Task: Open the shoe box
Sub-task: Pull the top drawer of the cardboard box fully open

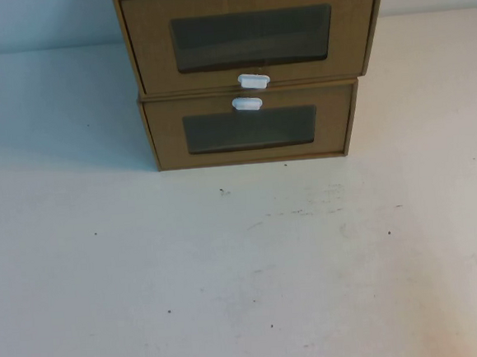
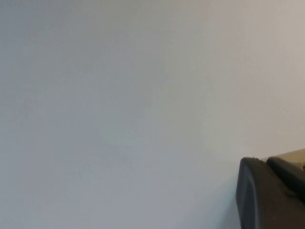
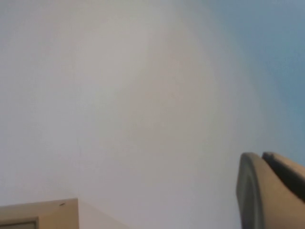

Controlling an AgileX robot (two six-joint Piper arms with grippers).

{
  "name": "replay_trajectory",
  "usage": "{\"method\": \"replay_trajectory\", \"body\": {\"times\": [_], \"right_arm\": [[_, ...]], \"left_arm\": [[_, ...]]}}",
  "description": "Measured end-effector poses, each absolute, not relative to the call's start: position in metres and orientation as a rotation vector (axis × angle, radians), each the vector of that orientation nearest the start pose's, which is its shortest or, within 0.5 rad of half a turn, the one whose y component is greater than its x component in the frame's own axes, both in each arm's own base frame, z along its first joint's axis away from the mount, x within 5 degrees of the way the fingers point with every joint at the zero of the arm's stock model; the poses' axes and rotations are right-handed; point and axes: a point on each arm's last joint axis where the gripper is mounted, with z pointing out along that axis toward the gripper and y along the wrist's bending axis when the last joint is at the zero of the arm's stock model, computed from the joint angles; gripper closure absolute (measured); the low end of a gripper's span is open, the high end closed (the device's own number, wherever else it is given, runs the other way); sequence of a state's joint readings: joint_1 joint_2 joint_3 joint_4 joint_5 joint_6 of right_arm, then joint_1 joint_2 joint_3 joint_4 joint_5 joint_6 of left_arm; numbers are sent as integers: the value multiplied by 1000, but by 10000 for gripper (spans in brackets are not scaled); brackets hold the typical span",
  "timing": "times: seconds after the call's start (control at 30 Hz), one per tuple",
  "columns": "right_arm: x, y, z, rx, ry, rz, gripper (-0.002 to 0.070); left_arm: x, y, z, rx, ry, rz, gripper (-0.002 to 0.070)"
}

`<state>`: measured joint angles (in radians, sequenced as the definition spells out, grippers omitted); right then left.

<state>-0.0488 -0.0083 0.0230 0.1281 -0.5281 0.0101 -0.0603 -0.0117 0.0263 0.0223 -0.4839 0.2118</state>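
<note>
**A:** Where is the shoe box?

**B:** There are two, stacked at the far edge of the table [image 1: 246, 277]. The upper box [image 1: 252, 33] sits on the lower box [image 1: 251, 126]. Each has a dark window in its front and a small white handle. The upper handle [image 1: 254, 81] hangs low on its front and the lower handle [image 1: 247, 104] sits high on its front, so the two are just beside each other.

**A:** And the tools?

**B:** Neither shows in the high view. The right gripper [image 3: 267, 191] appears only at the edge of its own wrist view. It is fully closed and holds nothing, and a box corner [image 3: 43, 214] shows some way from it. The left gripper [image 2: 269, 191] is also only at the edge of its own wrist view. I cannot tell whether it is open or closed, and nothing appears to be held.

**A:** What could go wrong?

**B:** First, I think the wrong handle could get caught, because they are so close together. Second, a closed gripper would only bump a handle rather than take hold of it, so it needs to open before it arrives. Third, nothing braces the stack. A pull on the lower handle may drag both boxes forward across the table. A pull on the upper one may slide that box off the lower one.
</note>
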Motion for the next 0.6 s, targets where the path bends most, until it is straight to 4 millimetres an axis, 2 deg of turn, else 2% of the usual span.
{"method": "replay_trajectory", "body": {"times": [0.33, 0.43, 0.6], "right_arm": [[25, -10, 266, 162, 720, 46, 689], [20, -11, 278, 172, 668, 54, 689], [-4, -11, 335, 191, 566, 103, 689]], "left_arm": [[20, -3, 275, 85, 647, 82, 680], [10, -2, 302, 74, 594, 72, 680], [-17, 3, 367, 16, 553, 27, 680]]}}
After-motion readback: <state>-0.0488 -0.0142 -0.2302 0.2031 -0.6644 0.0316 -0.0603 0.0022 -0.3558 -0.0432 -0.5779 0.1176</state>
